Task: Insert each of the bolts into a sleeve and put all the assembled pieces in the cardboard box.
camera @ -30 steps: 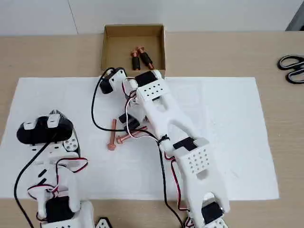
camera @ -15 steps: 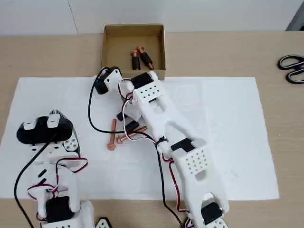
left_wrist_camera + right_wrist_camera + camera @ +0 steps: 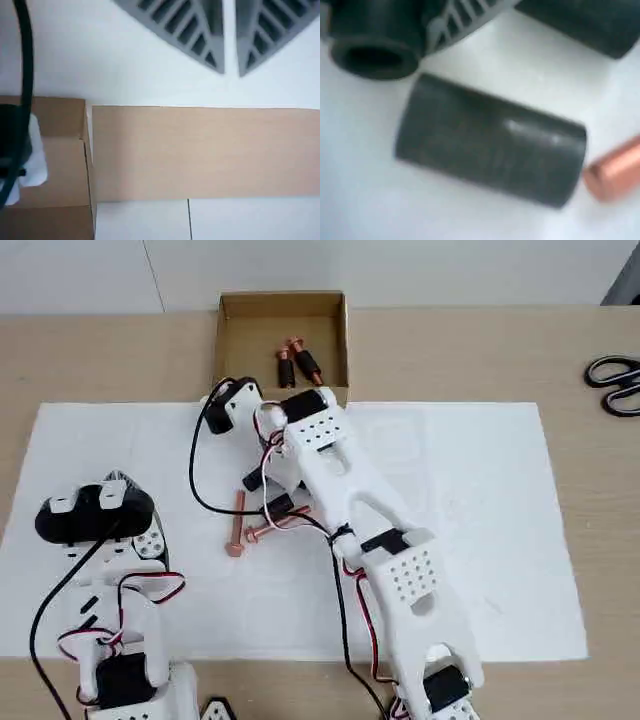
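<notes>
1. Left hand (image 3: 230, 70): fingers almost together, holding nothing, over the paper (image 3: 480, 500).
2. Right hand (image 3: 264, 478): how far open cannot be told; a sleeve (image 3: 490, 150) lies close under it, a bolt (image 3: 612, 172) just beside the sleeve's end.
3. The right arm (image 3: 350, 480) overhangs them; two assembled pieces (image 3: 285, 368) lie in the cardboard box (image 3: 245, 345); scissors (image 3: 596, 380) lie well apart.
4. The right arm has edged slightly toward the box since earlier.

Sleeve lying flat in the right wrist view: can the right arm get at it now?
No, its gripper already holds another sleeve, though this one lies uncovered close under its wrist; only a bolt tip sits by one end.
</notes>
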